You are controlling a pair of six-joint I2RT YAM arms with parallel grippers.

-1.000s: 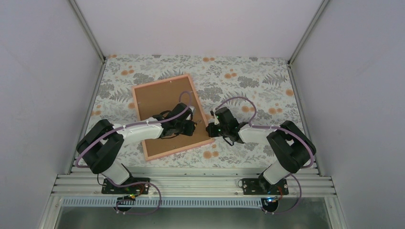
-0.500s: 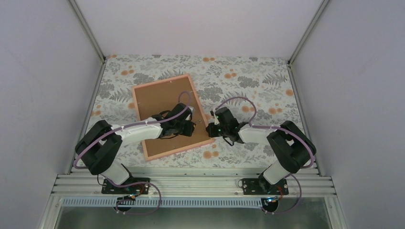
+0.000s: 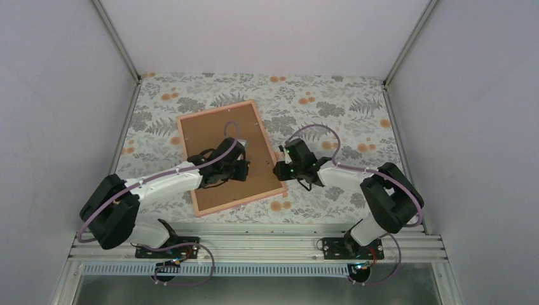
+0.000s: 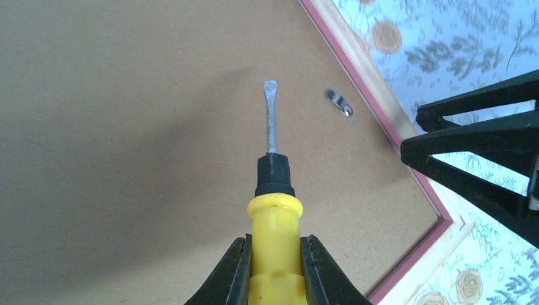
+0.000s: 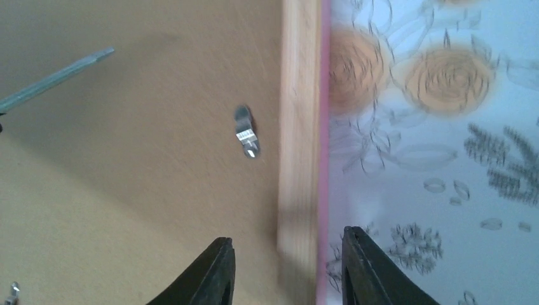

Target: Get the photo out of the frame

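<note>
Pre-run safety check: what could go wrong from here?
The screwdriver tip sits beside the metal tab, not on it; pushing down could gouge the backing board.
The right gripper is open astride the frame, which may slide when pried.
The left gripper works close to it; collision possible.

- Top external: high above and behind the arm bases, facing steeply down, far enough back to take in the whole worktop [image 3: 330, 101].
- Left wrist: close, looking past its jaws and screwdriver [image 4: 272, 190] onto the frame [image 4: 388, 108] back.
- Right wrist: close above one frame edge, looking down.
- Both wrist views share one metal clip [image 4: 338, 102] and the screwdriver blade.
</note>
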